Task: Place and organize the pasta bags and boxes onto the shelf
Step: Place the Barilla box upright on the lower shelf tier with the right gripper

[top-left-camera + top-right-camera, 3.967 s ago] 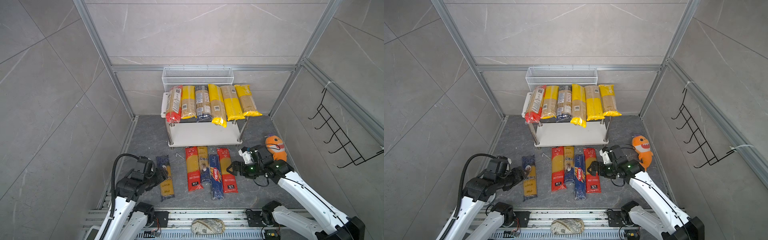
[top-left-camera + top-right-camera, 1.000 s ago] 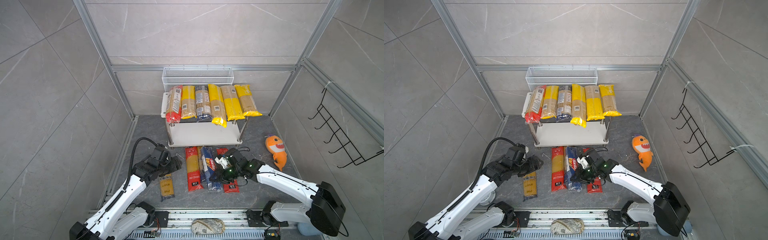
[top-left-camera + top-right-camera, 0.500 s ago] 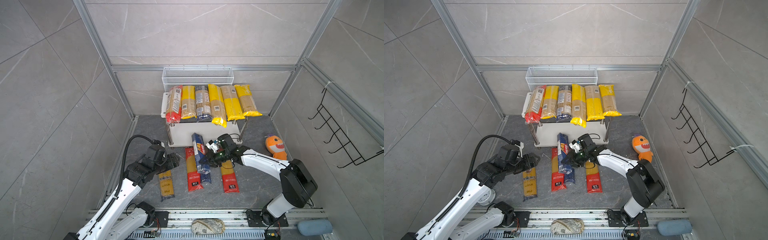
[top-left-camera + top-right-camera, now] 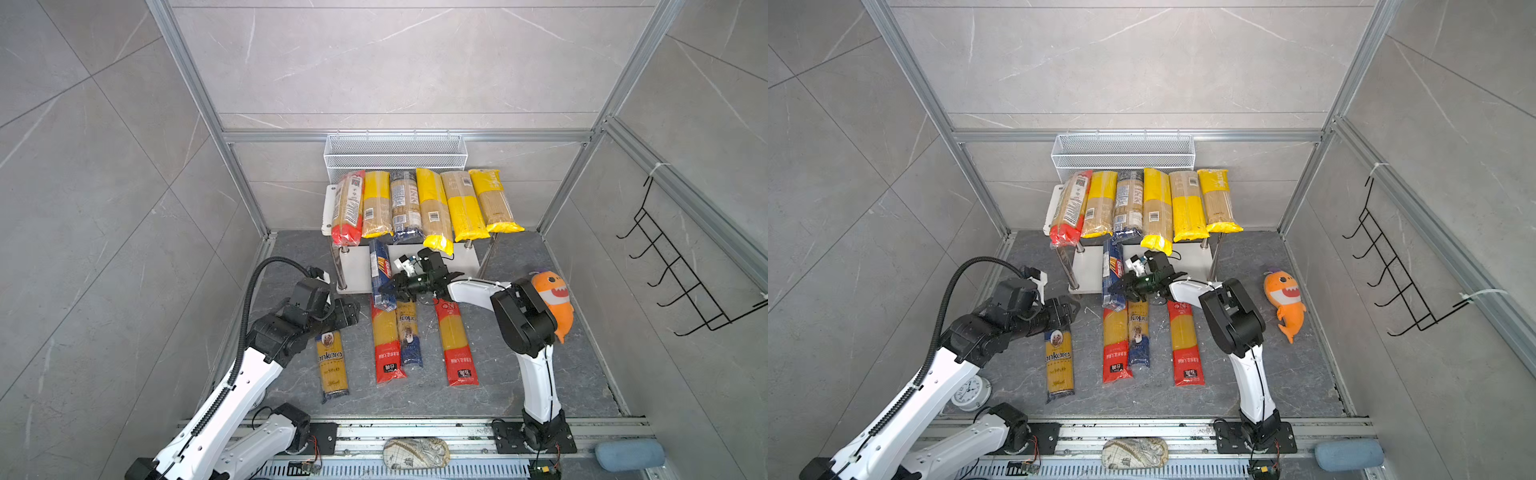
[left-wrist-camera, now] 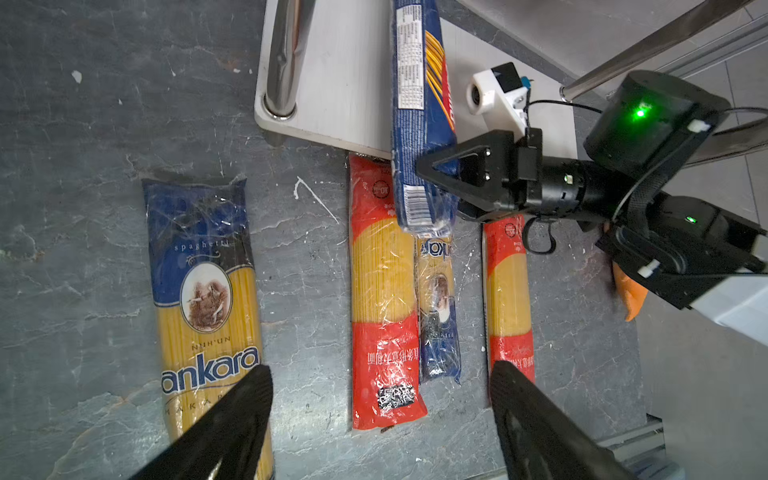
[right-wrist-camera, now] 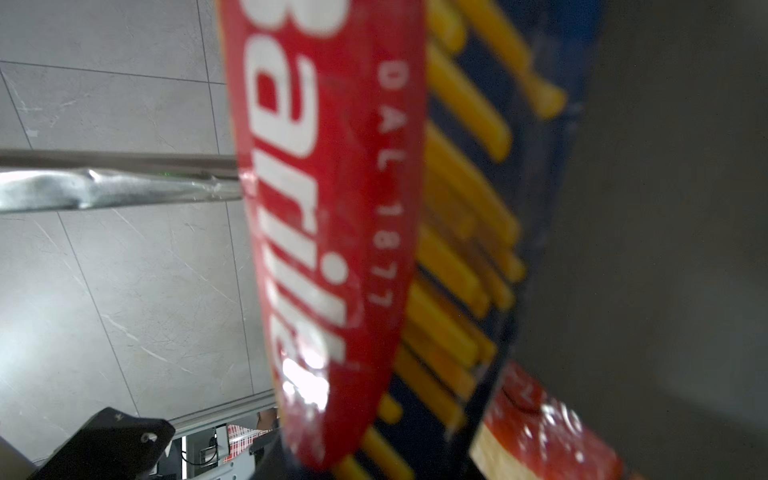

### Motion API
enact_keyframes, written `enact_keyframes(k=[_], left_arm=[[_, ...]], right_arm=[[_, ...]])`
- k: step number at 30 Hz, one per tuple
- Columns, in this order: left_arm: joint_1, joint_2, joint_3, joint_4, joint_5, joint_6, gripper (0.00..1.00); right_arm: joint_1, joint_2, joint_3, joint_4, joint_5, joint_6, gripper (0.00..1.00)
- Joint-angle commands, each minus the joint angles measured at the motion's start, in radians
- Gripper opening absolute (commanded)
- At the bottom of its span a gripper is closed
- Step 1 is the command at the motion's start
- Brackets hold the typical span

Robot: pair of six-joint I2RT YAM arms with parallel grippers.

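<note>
Barilla box [image 5: 419, 104], clamped in right gripper [image 5: 436, 187], reaching beyond it over lower shelf board [image 5: 340, 83]. Left gripper [image 5: 380, 368] spread wide, one finger [image 5: 232, 424] over Ankara bag [image 5: 203, 299].

an orange plush toy [image 4: 1284, 305] lies on the grey floor [image 4: 1308, 374].

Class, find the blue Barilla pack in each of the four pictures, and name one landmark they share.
Top view: Barilla pack at centre, in the right gripper, before the shelf.
Top view: pack at centre too.
Left wrist: pack crossing the shelf's edge.
Right wrist: pack close up, red logo showing.
Landmark: a chrome shelf leg beside it.
</note>
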Motion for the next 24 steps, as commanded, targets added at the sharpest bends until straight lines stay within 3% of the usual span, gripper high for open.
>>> enact_keyframes(k=[1,8,13,19,24], left_arm=[[0.027,0.031,0.047,-0.001,-0.003,0.064,0.85],[0.082,0.058,0.052,-0.001,0.047,0.093,0.85],[0.121,0.064,0.033,0.006,0.078,0.096,0.85],[0.152,0.063,0.016,0.012,0.095,0.095,0.85],[0.163,0.056,-0.005,0.016,0.103,0.09,0.85]], right_arm=[[0.005,0.063,0.134,0.114,-0.067,0.036,0.07],[0.006,0.181,0.32,-0.007,-0.066,0.019,0.16],[0.015,0.236,0.45,-0.169,-0.061,-0.051,0.42],[0.03,0.289,0.565,-0.283,-0.071,-0.079,0.6],[0.034,0.275,0.56,-0.335,-0.057,-0.099,0.63]])
